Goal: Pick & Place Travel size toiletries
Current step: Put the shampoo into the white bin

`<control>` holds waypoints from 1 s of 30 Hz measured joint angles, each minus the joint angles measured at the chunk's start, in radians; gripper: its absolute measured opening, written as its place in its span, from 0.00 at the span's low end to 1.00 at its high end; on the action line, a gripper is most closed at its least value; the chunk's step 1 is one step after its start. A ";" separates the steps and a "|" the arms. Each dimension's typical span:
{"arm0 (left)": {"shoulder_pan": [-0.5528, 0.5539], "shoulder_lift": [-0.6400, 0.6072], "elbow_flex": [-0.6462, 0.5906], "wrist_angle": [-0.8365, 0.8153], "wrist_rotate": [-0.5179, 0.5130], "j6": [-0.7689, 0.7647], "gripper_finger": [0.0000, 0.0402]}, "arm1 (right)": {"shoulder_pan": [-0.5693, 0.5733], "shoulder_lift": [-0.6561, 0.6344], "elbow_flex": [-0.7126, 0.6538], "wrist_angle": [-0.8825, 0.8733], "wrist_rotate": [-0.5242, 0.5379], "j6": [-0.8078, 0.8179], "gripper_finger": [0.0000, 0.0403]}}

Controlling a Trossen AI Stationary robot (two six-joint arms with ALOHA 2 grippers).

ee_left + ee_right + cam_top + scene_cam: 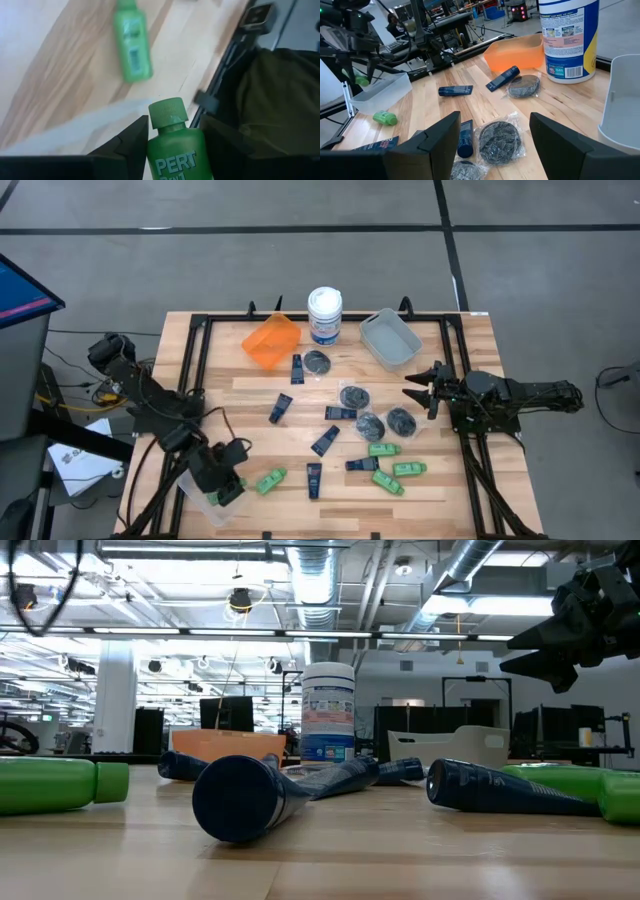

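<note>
Even, bright overhead light; ceiling strips (250, 635) glare in low view. Soft short shadows on table (250, 390). Left wrist view blurred: far green bottle (132, 42) smeared. Low view: near tube (245, 798) soft, slight edge distortion.

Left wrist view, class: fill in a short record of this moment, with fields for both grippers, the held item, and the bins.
Left gripper: shut on a green bottle, above the clear bin
Right gripper: open, empty, at the table's right side
Loose green bottle: lying on the table
Orange bin: at the back
Grey bin: at the back
</note>
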 joint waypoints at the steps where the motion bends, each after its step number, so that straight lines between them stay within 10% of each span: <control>1: -0.016 0.000 0.000 -0.016 -0.005 -0.030 0.40 | 0.000 0.000 0.000 0.000 0.000 0.000 0.57; 30: -0.154 0.000 -0.183 -0.109 0.013 -0.303 0.42 | 0.000 0.000 0.000 0.000 0.000 0.000 0.57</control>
